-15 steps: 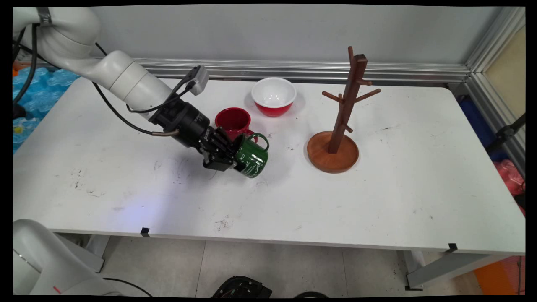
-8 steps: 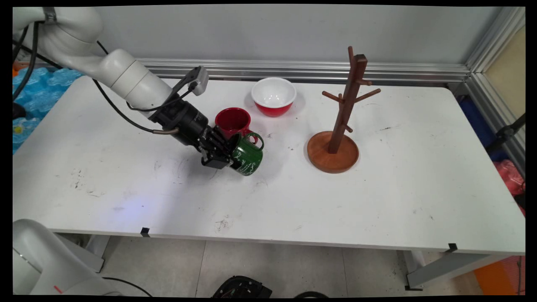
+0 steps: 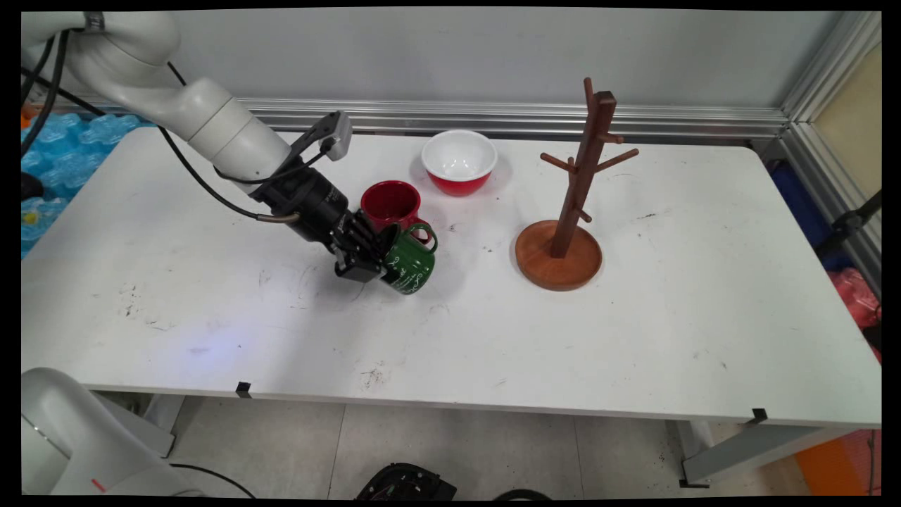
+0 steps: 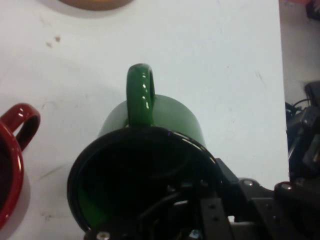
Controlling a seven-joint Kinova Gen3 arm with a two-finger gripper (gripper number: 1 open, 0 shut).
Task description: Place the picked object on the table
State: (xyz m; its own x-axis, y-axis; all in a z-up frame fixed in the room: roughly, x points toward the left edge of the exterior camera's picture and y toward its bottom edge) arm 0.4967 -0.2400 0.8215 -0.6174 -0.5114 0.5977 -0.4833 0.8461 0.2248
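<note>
Gripping one green mug [image 3: 410, 266] (tilted) — claw [image 3: 373, 264]; one red mug [image 3: 391, 204] beside.

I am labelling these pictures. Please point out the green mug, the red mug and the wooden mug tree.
green mug [image 3: 412, 266]: main view, its side.
red mug [image 3: 391, 200]: main view, its opening.
wooden mug tree [image 3: 579, 172]: main view, its post.

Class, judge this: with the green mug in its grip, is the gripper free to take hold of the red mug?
Probably not: the gripper is shut on the green mug; the red mug stands just behind.

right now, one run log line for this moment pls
gripper: shut on green mug | mug: tilted, handle up | beside: red mug | table
</note>
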